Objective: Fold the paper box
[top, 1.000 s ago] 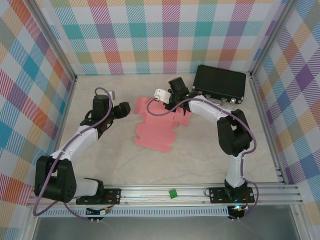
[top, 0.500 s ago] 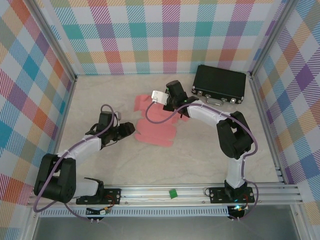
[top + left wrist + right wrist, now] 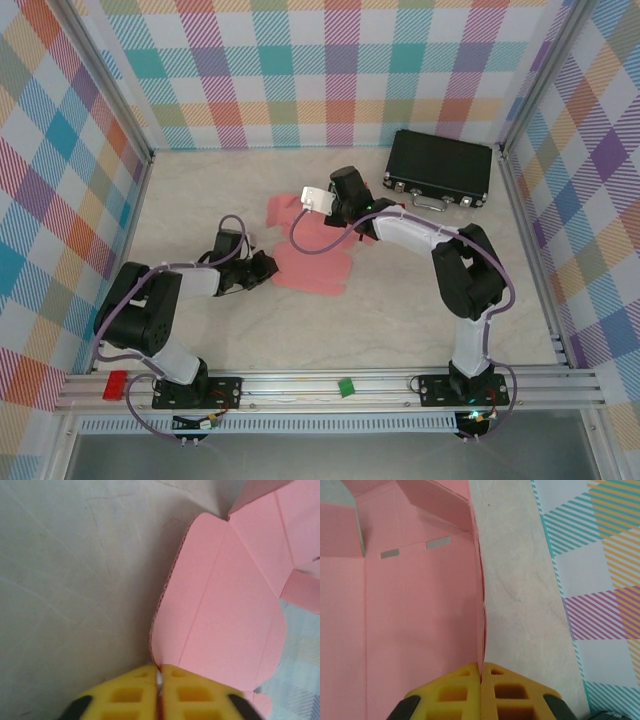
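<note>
Mid-frame from above on the pale mottled table (image 3: pixel 200 200): paper box (image 3: pixel 312 262), thin matte light-pink card, die-cut, creased, round-cornered flaps. Pinched edge-on at lower left by left gripper (image 3: pixel 159 674), at top by right gripper (image 3: pixel 481 668), yellow jaws closed.

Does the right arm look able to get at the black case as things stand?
Likely yes, once freed: the right gripper is shut on the paper box edge, but the black case lies close beside it with bare table between.
</note>
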